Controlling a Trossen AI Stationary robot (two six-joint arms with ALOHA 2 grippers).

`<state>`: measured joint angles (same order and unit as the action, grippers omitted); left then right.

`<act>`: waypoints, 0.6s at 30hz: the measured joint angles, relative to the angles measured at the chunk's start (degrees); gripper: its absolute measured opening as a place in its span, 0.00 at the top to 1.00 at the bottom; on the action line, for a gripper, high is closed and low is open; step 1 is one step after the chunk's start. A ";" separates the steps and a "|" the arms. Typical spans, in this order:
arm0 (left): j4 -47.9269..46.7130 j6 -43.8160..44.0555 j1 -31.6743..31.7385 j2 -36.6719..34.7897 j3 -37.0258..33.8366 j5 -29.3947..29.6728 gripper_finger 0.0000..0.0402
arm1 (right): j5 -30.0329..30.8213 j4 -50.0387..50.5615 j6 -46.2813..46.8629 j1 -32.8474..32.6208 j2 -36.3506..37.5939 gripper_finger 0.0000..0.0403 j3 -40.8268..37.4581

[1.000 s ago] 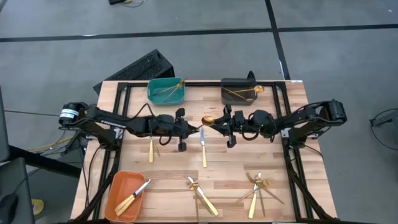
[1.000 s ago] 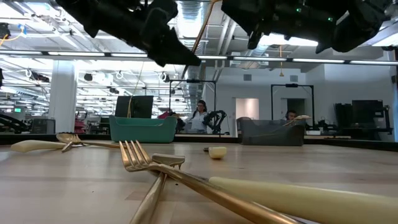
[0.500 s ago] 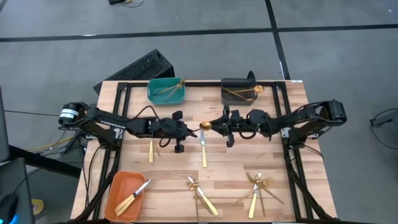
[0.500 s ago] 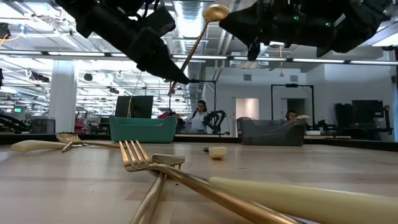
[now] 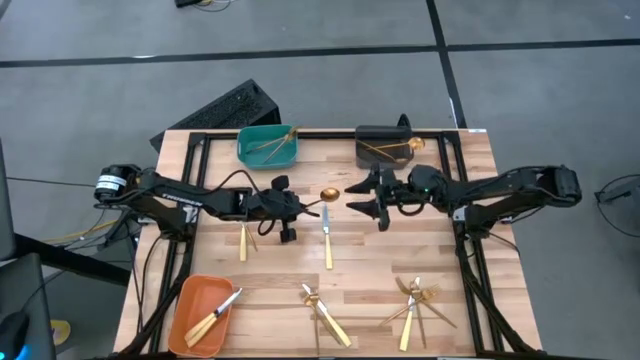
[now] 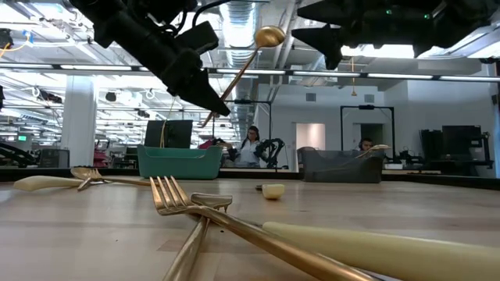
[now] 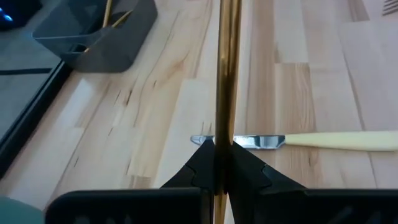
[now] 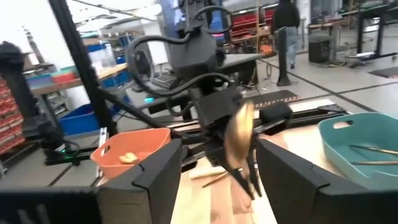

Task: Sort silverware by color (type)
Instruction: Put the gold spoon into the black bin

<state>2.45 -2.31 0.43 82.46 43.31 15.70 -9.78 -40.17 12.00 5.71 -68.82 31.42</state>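
Observation:
A gold spoon [image 5: 322, 198] hangs in the air over the table's middle, with my left gripper [image 5: 292, 207] shut on it. Its bowl [image 6: 270, 37] is the high end, toward my right gripper [image 5: 360, 200]. That gripper stands open just right of the bowl, apart from it. In the right wrist view the bowl [image 8: 239, 140] shows between and beyond the spread fingers [image 8: 155, 177]. Other silverware lies flat on the wood: a knife [image 5: 326, 238], a piece [image 5: 243, 240] and forks [image 5: 322, 308]. My left gripper pinches the spoon's slim handle [image 7: 225, 124] between its two fingers [image 7: 193, 168], at the end away from the bowl. The fingers come from the table's left, slanting down. The spoon is lifted clear and tilts up toward the table's right, bowl highest.
At the far edge stand a teal bin [image 5: 267, 146] and a dark grey bin [image 5: 385, 147], each holding gold pieces. An orange bin [image 5: 203, 313] with knives sits at the near left. A cluster of silverware [image 5: 415, 298] lies near right. Black frame rails run along the table's sides.
My right gripper has opened, let go of the spoon's bowl end and drawn back toward the table's right edge. The spoon stays in my left gripper, which has tipped a little downward. The bowl now stands free in the air.

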 joint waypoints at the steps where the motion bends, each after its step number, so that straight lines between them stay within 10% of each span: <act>1: 0.18 -0.23 0.15 0.00 0.00 -0.02 0.98 | 0.16 0.02 0.01 -0.30 -0.10 0.42 0.00; 18: -3.00 -1.35 0.17 0.00 0.00 -4.92 0.98 | 2.26 -18.10 1.69 -0.44 -13.05 0.57 0.00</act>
<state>-0.55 -3.66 0.60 82.46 43.31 10.79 -7.52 -58.28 13.69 5.28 -81.87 31.42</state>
